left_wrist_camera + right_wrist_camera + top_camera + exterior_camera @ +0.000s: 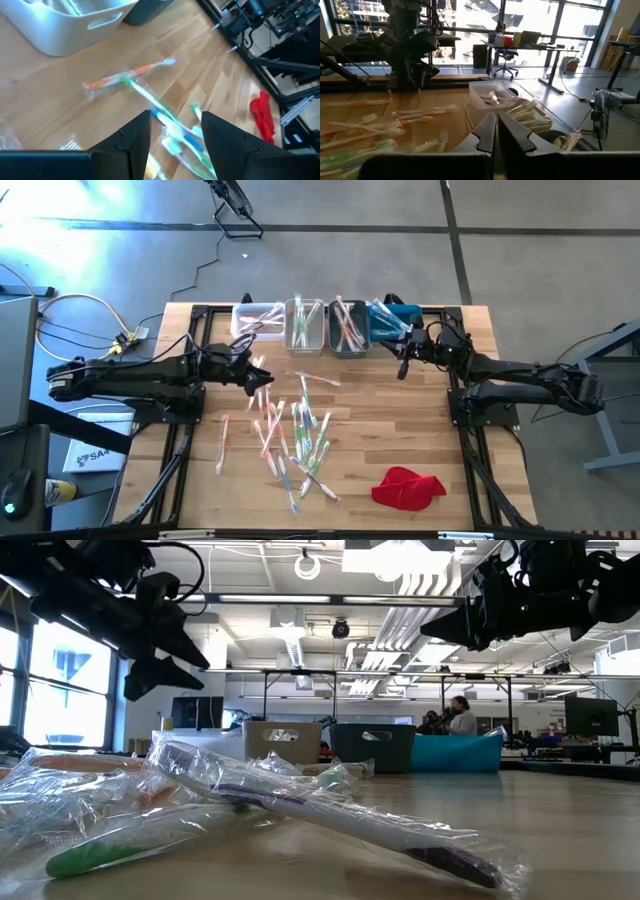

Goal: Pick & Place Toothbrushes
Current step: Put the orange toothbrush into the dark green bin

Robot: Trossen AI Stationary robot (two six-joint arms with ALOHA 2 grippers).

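- Currently, a large scatter of wrapped toothbrushes (290, 442) is left lying on the worktop (400, 415), mostly near its middle and toward the front edge.
- Some toothbrushes are already seen in the row of bins (304, 326) at the far edge, so the sorting is judged partly done, with the greater share still to be moved.
- The left hand (258, 376) is held released above the far end of the scatter, with nothing between its fingers; in its wrist view an orange brush (127, 76) and several green and blue ones lie below it.
- The right hand (403, 366) is kept clenched and empty, raised near the blue bin (385, 322).
- A red cloth (407, 487) is left at the front right, apart from the brushes.
- A fresh pick by the left hand is judged the likely next step.
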